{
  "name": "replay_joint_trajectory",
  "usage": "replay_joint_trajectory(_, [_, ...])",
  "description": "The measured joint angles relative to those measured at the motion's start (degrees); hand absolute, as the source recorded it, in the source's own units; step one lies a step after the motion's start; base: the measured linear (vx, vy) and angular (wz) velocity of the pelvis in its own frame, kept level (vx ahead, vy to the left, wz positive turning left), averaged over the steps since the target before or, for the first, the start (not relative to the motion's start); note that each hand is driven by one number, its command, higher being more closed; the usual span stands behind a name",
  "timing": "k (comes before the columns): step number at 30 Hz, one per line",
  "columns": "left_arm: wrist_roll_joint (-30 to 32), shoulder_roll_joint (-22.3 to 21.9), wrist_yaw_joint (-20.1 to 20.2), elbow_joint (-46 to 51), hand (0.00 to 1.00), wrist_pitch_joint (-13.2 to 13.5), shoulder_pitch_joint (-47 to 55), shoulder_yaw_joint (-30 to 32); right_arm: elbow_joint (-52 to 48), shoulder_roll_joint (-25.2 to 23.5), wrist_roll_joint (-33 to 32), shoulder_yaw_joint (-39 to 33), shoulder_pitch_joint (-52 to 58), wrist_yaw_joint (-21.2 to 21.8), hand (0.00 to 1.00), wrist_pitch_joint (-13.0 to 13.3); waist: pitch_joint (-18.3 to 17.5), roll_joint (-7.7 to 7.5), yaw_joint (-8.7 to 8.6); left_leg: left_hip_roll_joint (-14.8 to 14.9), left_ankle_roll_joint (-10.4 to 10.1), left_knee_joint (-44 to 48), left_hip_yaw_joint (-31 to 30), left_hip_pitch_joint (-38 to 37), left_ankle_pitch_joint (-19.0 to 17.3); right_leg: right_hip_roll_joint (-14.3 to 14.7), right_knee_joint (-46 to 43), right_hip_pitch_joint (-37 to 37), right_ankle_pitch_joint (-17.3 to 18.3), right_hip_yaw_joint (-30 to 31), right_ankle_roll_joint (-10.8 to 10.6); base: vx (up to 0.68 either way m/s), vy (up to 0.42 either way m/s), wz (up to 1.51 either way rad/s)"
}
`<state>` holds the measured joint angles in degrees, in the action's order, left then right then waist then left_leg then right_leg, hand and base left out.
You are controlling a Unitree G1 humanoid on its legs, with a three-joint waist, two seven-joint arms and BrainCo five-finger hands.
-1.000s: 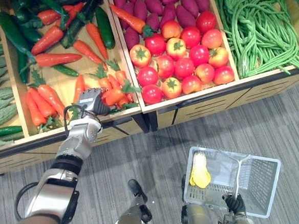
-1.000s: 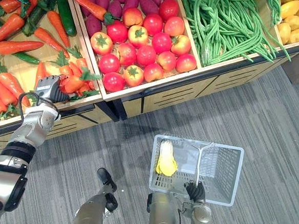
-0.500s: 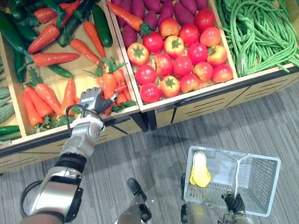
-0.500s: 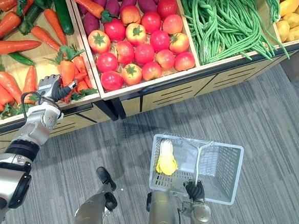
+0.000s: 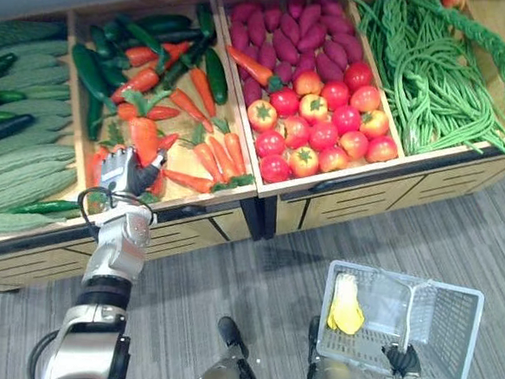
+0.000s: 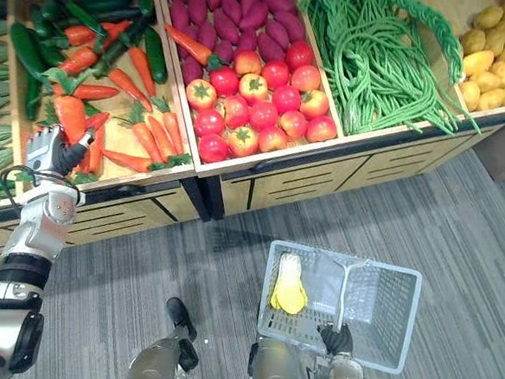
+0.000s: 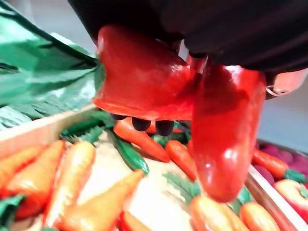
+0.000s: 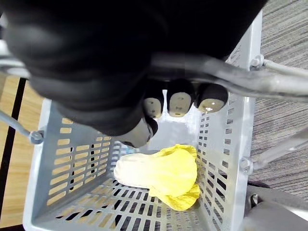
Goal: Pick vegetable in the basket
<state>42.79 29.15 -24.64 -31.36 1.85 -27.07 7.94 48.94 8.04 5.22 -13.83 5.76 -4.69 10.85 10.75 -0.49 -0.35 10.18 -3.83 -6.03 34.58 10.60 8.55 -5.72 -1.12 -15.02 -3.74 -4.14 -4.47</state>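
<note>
**Orange carrot in hand, well to the left of the basket**

The left hand point(image 5: 122, 173) has its fingers curled round a carrot point(image 5: 143, 137). The carrot's leafy top points up, and it is held over the crate of carrots point(image 5: 196, 203), far from the grey basket point(image 5: 447, 330). The right hand point(image 6: 337, 339) is clenched on the basket's wire handle point(image 8: 216, 77). A yellow leafy vegetable point(image 5: 346, 305) lies inside the basket, against its left wall.

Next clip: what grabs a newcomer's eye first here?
The left robot hand shut on a carrot above the carrot crate, beside a bright block of tomatoes. Lower down, the right robot hand grips the handle of a grey basket holding one yellow vegetable.
</note>
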Motion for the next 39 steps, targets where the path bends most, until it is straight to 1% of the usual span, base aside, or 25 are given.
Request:
replay_joint_trajectory(1, [0.0, 0.0, 0.0, 0.8, 1.00, 0.0, 0.6, 0.2, 0.8, 0.2, 1.0, -1.2, -0.1, 0.0, 1.00, -0.1, -0.6, 0.23, -0.01, -0.4, 0.0, 0.0, -0.9, 0.1, 0.0, -0.3, 0.0, 0.4, 0.5, -0.5, -0.2, -0.02, 0.016, 0.27])
replay_joint_trajectory(4, [0.0, 0.1, 0.0, 3.0, 1.00, 0.0, 2.3, 1.1, 3.6, 1.3, 2.9, -3.1, -1.1, 0.0, 1.00, -0.7, -2.0, 0.18, 0.39, -1.2, 0.0, 0.0, -1.7, 0.1, 0.0, -1.1, 0.1, 1.0, 0.5, -1.3, -0.3, 0.00, 0.036, 0.22])
replay_joint_trajectory(8, [0.0, 0.5, 0.0, 9.6, 1.00, 0.6, 6.1, 0.0, 5.5, 4.0, 6.4, -4.9, -1.9, 0.3, 1.00, -1.8, -2.8, -0.15, 0.54, -2.4, 0.6, 0.0, -2.4, -1.3, -0.5, -2.0, 0.8, 3.1, 0.5, -1.6, -1.0, 0.04, 0.043, 0.12])
replay_joint_trajectory(9, [0.0, 1.0, 0.1, 11.9, 1.00, 1.7, 7.7, -1.3, 5.6, 5.8, 8.8, -5.5, -2.1, 0.4, 1.00, -2.1, -2.9, -0.10, 0.54, -2.7, 0.8, 0.0, -2.3, -2.2, -0.9, -2.4, 1.1, 4.1, 0.5, -1.5, -1.2, 0.07, 0.061, -0.02])
replay_joint_trajectory(10, [0.0, 1.5, 0.2, 13.5, 1.00, 3.6, 8.7, -2.9, 5.6, 8.5, 11.7, -5.7, -2.3, 0.7, 1.00, -2.2, -3.1, -0.11, 0.58, -3.1, 1.2, 0.0, -2.0, -3.0, -1.2, -2.8, 1.0, 4.7, 0.6, -1.2, -1.4, 0.06, 0.051, -0.04])
replay_joint_trajectory(11, [0.0, 1.8, 0.3, 14.2, 1.00, 4.4, 9.1, -3.7, 5.6, 10.0, 12.8, -5.7, -2.4, 1.0, 1.00, -2.2, -3.4, -0.12, 0.56, -3.3, 1.3, 0.0, -1.8, -3.1, -1.4, -3.0, 1.0, 4.7, 0.7, -0.9, -1.6, 0.08, 0.059, -0.19])
replay_joint_trajectory(12, [0.0, 2.4, 0.9, 16.6, 1.00, 6.0, 10.1, -5.6, 5.8, 13.9, 14.9, -5.7, -3.1, 2.0, 1.00, -2.1, -4.7, -0.49, 0.60, -3.7, 1.3, 0.0, -0.6, -3.3, -1.6, -3.5, 1.3, 4.3, 0.0, 0.4, -2.6, 0.07, 0.042, -0.27])
replay_joint_trajectory(13, [0.0, 2.6, 1.0, 17.9, 1.00, 6.7, 10.7, -6.0, 5.9, 15.4, 15.4, -5.7, -3.8, 2.4, 1.00, -2.1, -4.9, -0.66, 0.59, -3.9, 1.2, 0.0, -0.1, -3.8, -1.7, -3.6, 1.6, 4.4, -0.4, 1.2, -2.8, 0.10, 0.054, -0.48])
replay_joint_trajectory(14, [0.0, 2.6, 1.6, 20.0, 1.00, 8.0, 11.4, -7.4, 5.9, 18.3, 17.4, -5.1, -4.8, 2.8, 1.00, -2.0, -5.5, -0.87, 0.60, -4.1, 1.4, 0.0, 1.3, -4.6, -2.0, -3.7, 2.0, 4.6, -0.8, 2.6, -3.4, 0.06, 0.024, -0.44])
replay_joint_trajectory(15, [0.0, 2.6, 2.1, 21.0, 1.00, 8.7, 11.7, -8.2, 5.8, 19.6, 17.5, -4.6, -5.2, 2.9, 1.00, -2.0, -5.8, -0.94, 0.57, -4.2, 1.5, 0.0, 1.9, -5.0, -2.1, -3.7, 2.0, 4.7, -0.9, 3.3, -3.5, 0.06, 0.020, -0.56])
replay_joint_trajectory(17, [0.0, 2.6, 3.3, 23.1, 1.00, 11.4, 11.9, -12.0, 3.0, 23.4, 17.5, -2.3, -5.7, 3.4, 1.00, -2.0, -6.9, -0.93, 0.21, -4.1, 1.1, 0.0, 4.6, -7.4, -2.8, -3.3, 1.9, 5.3, -1.2, 5.9, -3.9, 0.06, -0.003, -0.58])
replay_joint_trajectory(19, [0.0, 2.6, 4.3, 24.5, 1.00, 12.8, 12.1, -14.0, -0.7, 25.9, 18.3, 1.5, -5.2, 4.7, 1.00, -1.6, -7.9, -0.98, -0.11, -3.6, 0.6, 0.0, 7.2, -8.9, -3.3, -2.6, 1.8, 5.3, -1.3, 8.1, -3.8, 0.04, -0.030, -0.67])
replay_joint_trajectory(20, [0.0, 2.6, 5.1, 25.0, 1.00, 14.0, 12.2, -15.7, -3.4, 27.3, 19.1, 4.2, -4.8, 5.3, 1.00, -1.2, -8.7, -0.93, -0.54, -3.2, 0.2, 0.0, 8.3, -9.7, -3.6, -2.1, 1.7, 5.2, -1.3, 9.2, -3.8, 0.03, -0.054, -0.65])
replay_joint_trajectory(22, [0.0, 2.7, 6.3, 25.5, 1.00, 15.5, 12.2, -18.5, -7.4, 29.3, 19.8, 7.8, -4.2, 6.6, 1.00, 0.0, -9.4, -0.75, -1.25, -2.7, 0.0, 0.0, 10.1, -10.8, -3.8, -1.6, 1.4, 5.2, -1.3, 10.6, -3.8, 0.03, -0.074, -0.53])
replay_joint_trajectory(24, [-0.1, 2.7, 7.7, 26.4, 1.00, 16.7, 12.0, -21.8, -11.1, 31.8, 20.9, 11.1, -3.5, 8.0, 1.00, 1.0, -9.7, -0.76, -1.27, -2.2, -0.6, 0.0, 11.9, -11.9, -4.1, -0.8, 1.2, 5.2, -1.1, 11.9, -3.6, 0.01, -0.068, -0.49])
replay_joint_trajectory(26, [-2.1, 2.7, 9.6, 26.8, 1.00, 18.4, 12.0, -26.0, -14.9, 34.7, 21.2, 15.3, -3.3, 9.6, 1.00, 1.8, -10.1, -0.85, -1.30, -1.7, -1.1, 0.0, 13.7, -13.1, -4.4, -0.1, 1.0, 5.2, -0.7, 13.3, -3.7, -0.01, -0.063, -0.38])
replay_joint_trajectory(27, [-2.1, 2.7, 10.1, 26.8, 1.00, 18.6, 12.0, -26.9, -15.7, 35.1, 21.2, 16.2, -3.3, 9.8, 1.00, 1.9, -10.3, -0.91, -1.30, -1.6, -1.3, 0.0, 14.1, -13.4, -4.4, 0.1, 1.0, 5.2, -0.7, 13.6, -3.7, -0.01, -0.060, -0.38])
replay_joint_trajectory(29, [-2.9, 2.7, 12.1, 26.8, 1.00, 19.6, 12.0, -30.4, -19.8, 36.7, 21.0, 19.7, -3.6, 11.4, 1.00, 2.6, -10.9, -1.07, -1.13, -1.2, -1.7, 0.0, 16.7, -14.9, -4.6, 0.7, 0.8, 5.3, -0.7, 14.9, -3.7, -0.01, -0.059, -0.44])
replay_joint_trajectory(30, [-3.6, 2.7, 12.3, 26.8, 1.00, 20.0, 12.1, -31.3, -20.7, 36.9, 21.0, 20.7, -3.8, 11.5, 1.00, 2.8, -11.2, -1.07, -1.12, -1.2, -1.8, 0.0, 17.2, -15.2, -4.7, 0.9, 0.8, 5.2, -0.7, 15.5, -3.7, -0.01, -0.044, -0.52])
replay_joint_trajectory(33, [-4.3, 2.7, 13.0, 26.8, 1.00, 21.1, 12.2, -35.1, -25.2, 38.4, 20.6, 27.6, -6.0, 12.4, 1.00, 4.5, -12.2, -1.03, -1.19, -1.1, -2.8, 0.0, 20.7, -17.2, -5.4, 1.5, 0.8, 5.1, -0.8, 17.4, -3.5, 0.00, -0.030, -0.51])
replay_joint_trajectory(35, [-4.5, 2.7, 14.1, 26.8, 1.00, 21.8, 12.2, -36.9, -27.0, 38.6, 19.4, 29.5, -6.4, 13.0, 1.00, 5.2, -12.5, -1.09, -1.22, -1.0, -3.2, 0.0, 21.9, -17.9, -5.7, 1.7, 0.8, 5.1, -0.8, 17.4, -3.5, 0.00, -0.034, -0.39])
replay_joint_trajectory(36, [-4.6, 3.1, 15.0, 27.2, 1.00, 22.7, 12.2, -39.6, -28.5, 39.5, 18.3, 31.8, -6.7, 13.6, 1.00, 6.1, -13.3, -1.09, -1.65, -0.9, -3.5, 0.0, 22.8, -18.0, -5.9, 1.8, 0.9, 4.9, -0.8, 17.5, -3.6, 0.01, -0.030, -0.25])
replay_joint_trajectory(37, [-4.8, 3.2, 15.2, 27.3, 1.00, 23.0, 12.2, -40.2, -28.6, 39.7, 18.2, 32.2, -6.8, 13.6, 1.00, 6.1, -13.4, -1.10, -1.67, -0.8, -3.6, 0.0, 22.9, -18.0, -5.9, 1.9, 0.9, 4.8, -0.9, 17.6, -3.7, 0.02, -0.023, -0.21])
replay_joint_trajectory(38, [-6.7, 3.8, 16.3, 27.6, 1.00, 23.8, 12.1, -42.2, -28.9, 40.2, 17.0, 33.7, -7.8, 14.0, 1.00, 6.2, -13.9, -1.13, -1.99, -0.8, -3.7, 0.0, 23.2, -18.0, -6.0, 2.0, 0.9, 4.5, -1.0, 18.1, -3.7, 0.02, -0.006, -0.17])
replay_joint_trajectory(39, [-7.1, 4.5, 17.1, 28.3, 1.00, 24.6, 12.1, -43.9, -29.0, 40.6, 16.0, 34.9, -9.2, 14.1, 1.00, 6.3, -13.9, -1.11, -2.49, -0.9, -3.6, 0.0, 23.6, -18.1, -5.9, 2.1, 0.9, 4.4, -1.2, 18.4, -3.4, 0.02, -0.003, -0.17])
